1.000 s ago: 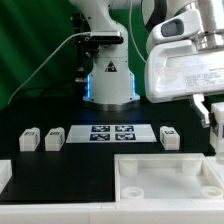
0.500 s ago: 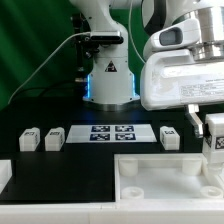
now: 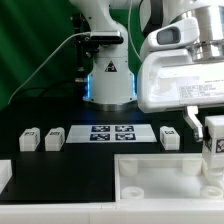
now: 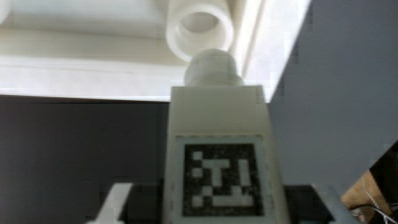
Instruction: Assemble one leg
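At the exterior view's right, over the white tray-like piece (image 3: 150, 172): one leg (image 3: 214, 142), upright, held by the gripper (image 3: 209, 128), whose fingers (image 4: 128, 206) are clamped on its sides. The peg tip is near a corner hole (image 4: 199, 30) and looks not yet in. Your likely hazards:
- An off-centre tip catches the rim.
- A tilted leg jams.
- A slack clamp lets the leg slip.

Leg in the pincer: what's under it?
The white tabletop's corner hole, just beyond the leg's peg tip. Whether they touch is hidden by the leg itself.
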Motion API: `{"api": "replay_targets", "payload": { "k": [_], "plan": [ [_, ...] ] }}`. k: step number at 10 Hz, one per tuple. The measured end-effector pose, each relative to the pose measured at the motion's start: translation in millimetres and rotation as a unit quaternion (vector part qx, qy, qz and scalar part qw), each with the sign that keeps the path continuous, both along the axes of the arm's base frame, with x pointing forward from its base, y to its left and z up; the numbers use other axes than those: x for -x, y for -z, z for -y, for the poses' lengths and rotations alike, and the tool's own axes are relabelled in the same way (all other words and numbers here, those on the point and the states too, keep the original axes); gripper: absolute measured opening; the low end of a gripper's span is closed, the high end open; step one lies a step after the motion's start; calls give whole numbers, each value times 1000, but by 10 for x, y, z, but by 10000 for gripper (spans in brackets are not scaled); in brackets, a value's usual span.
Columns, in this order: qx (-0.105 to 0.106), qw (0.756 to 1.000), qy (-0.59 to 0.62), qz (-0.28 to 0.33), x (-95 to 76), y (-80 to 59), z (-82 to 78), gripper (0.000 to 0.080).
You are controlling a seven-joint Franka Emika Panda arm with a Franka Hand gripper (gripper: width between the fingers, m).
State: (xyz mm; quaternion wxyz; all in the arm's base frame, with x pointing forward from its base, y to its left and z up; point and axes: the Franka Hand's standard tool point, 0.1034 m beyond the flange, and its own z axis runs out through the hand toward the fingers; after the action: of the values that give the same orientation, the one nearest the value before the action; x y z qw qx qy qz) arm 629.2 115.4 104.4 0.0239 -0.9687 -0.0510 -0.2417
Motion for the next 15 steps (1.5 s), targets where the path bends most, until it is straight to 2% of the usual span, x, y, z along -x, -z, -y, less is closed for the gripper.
{"api": "replay_targets", "payload": {
  "k": [3,5,10,12,15],
  "plan": [
    [2,1000,0,-6,45,152,-1,294],
    [-3,1000,0,8,29,163,-39,294],
    [2,1000,-5,6,80,342,-40,294],
    [-5,999,8,35,84,353,-38,294],
    [0,999,0,48,67,350,-9,294]
  ]
}}
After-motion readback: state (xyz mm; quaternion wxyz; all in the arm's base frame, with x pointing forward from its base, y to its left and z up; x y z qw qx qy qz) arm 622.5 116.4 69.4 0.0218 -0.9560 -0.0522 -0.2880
